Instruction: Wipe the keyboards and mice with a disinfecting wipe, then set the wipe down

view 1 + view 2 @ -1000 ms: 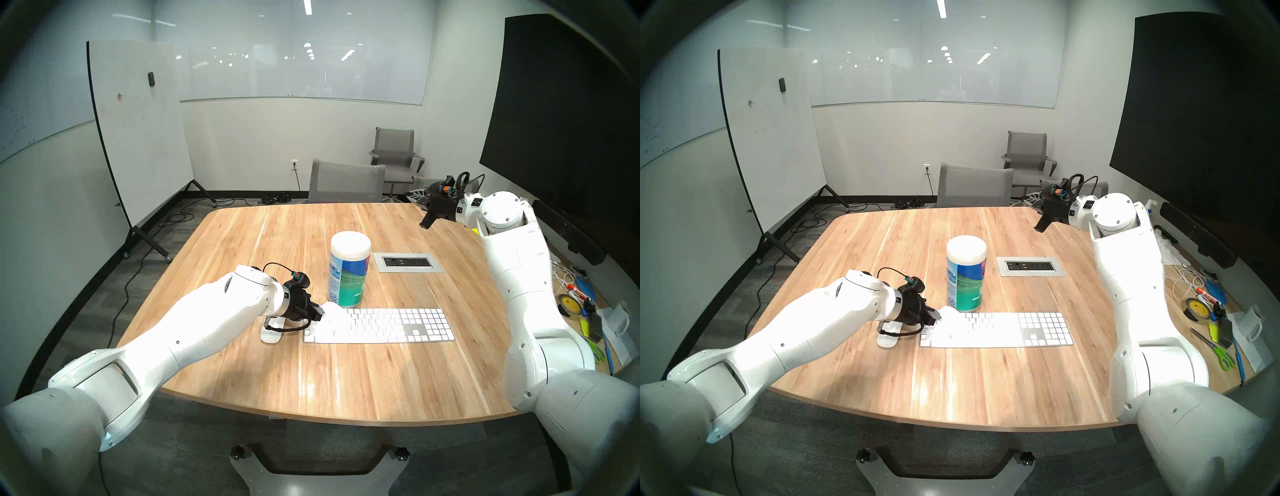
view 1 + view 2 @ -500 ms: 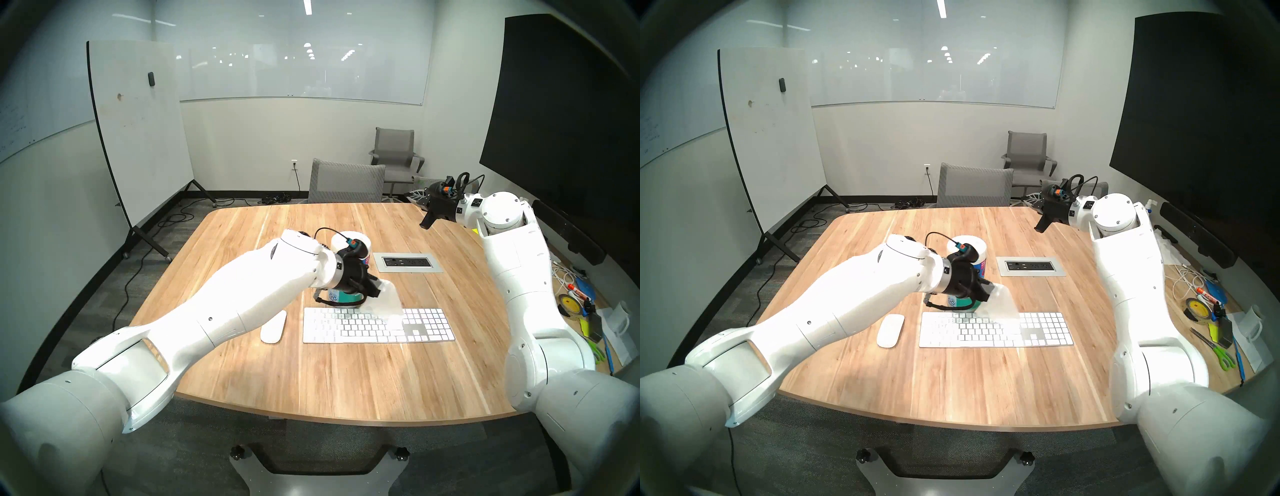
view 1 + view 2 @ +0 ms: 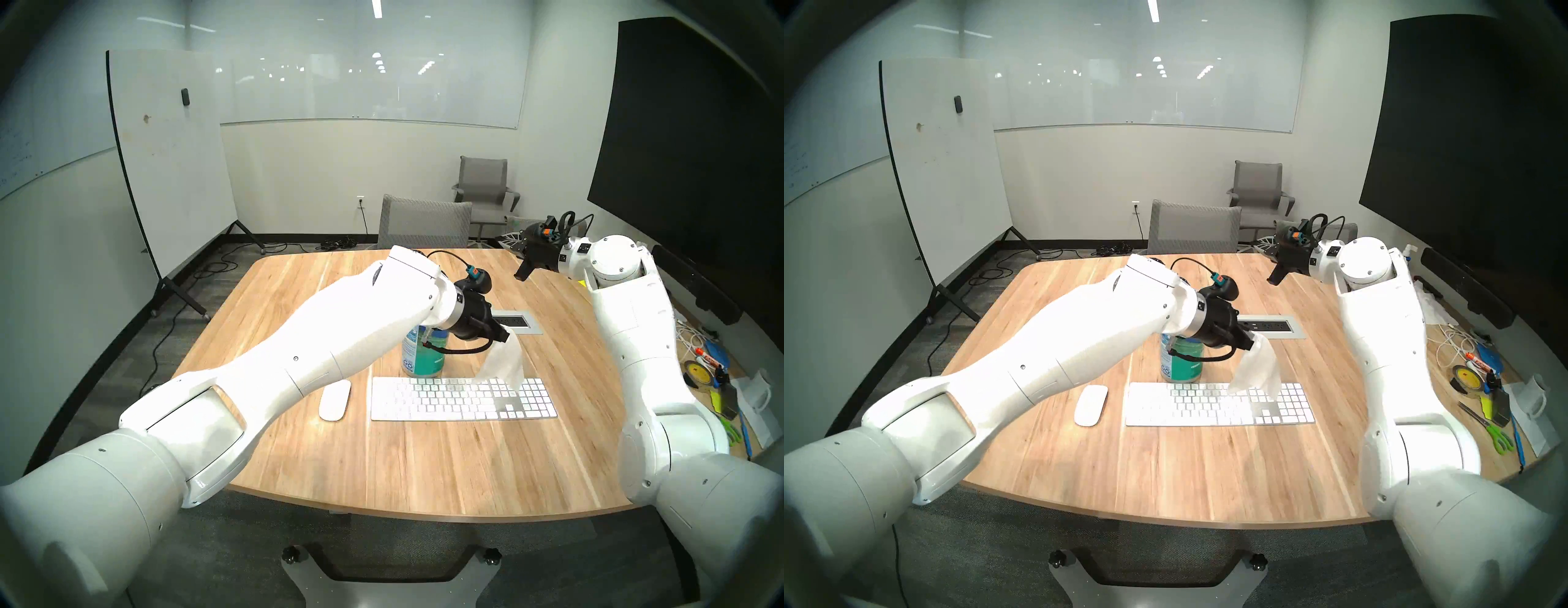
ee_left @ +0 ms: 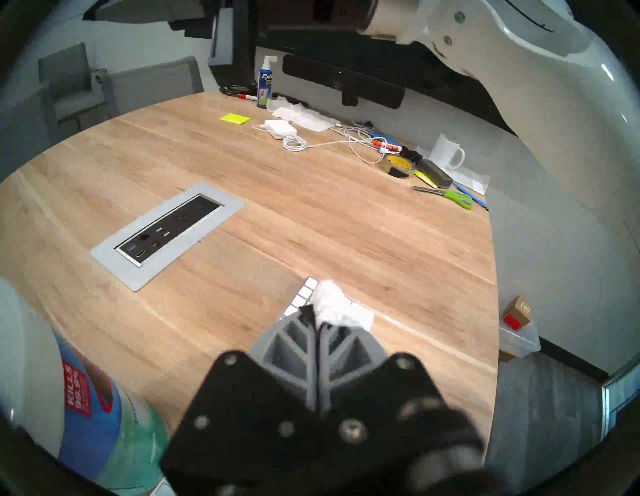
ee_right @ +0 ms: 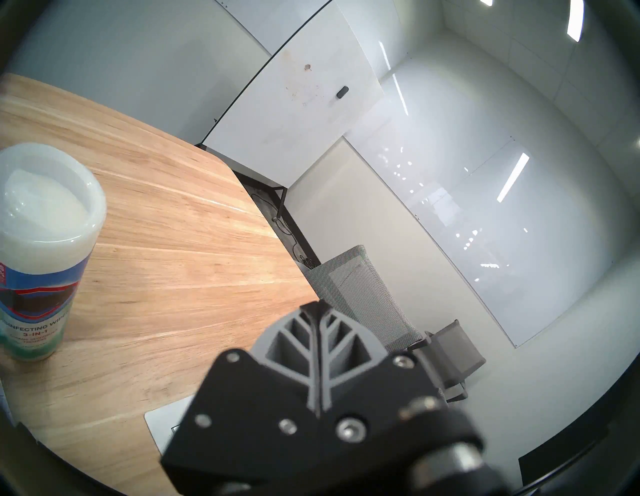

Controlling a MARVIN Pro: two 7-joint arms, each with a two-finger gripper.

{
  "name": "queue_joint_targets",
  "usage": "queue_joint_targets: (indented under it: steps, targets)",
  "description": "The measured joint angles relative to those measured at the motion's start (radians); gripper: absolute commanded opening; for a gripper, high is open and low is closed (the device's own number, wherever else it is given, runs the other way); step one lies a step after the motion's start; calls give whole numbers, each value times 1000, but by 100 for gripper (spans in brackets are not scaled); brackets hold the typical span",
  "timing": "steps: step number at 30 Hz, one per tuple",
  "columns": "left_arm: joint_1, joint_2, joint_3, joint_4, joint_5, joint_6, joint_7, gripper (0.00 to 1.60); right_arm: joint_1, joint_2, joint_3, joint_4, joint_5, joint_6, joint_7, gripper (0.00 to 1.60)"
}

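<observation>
Wipe [image 3: 505,361] hangs pinched in the left gripper's [image 3: 505,335] closed jaws, draping just above the keyboard's [image 3: 462,401] far edge; mouse [image 3: 335,400] lies beside the keyboard; right gripper [image 3: 521,274], jaws closed empty, stays well beyond it.

Left arm stretched across, left claw [image 3: 505,335] clamped, angled down. Right claw [image 3: 521,272] closed, raised, near level.

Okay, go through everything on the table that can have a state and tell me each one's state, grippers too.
left gripper: shut on the wipe, raised above the table.
wipe: hanging loose over the keyboard.
right gripper: shut, empty.
keyboard: flat on the table.
mouse: resting beside the keyboard.
canister: upright, lid closed.
</observation>
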Motion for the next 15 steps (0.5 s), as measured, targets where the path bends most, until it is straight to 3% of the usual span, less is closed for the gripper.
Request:
queue_joint_targets:
  steps: [4, 15]
  targets:
    - [-21, -38, -18, 58, -30, 57, 37, 0, 0, 0, 0, 0, 0, 0, 0, 0]
    - [2, -125, -20, 143, -61, 71, 100, 0, 0, 0, 0, 0, 0, 0, 0, 0]
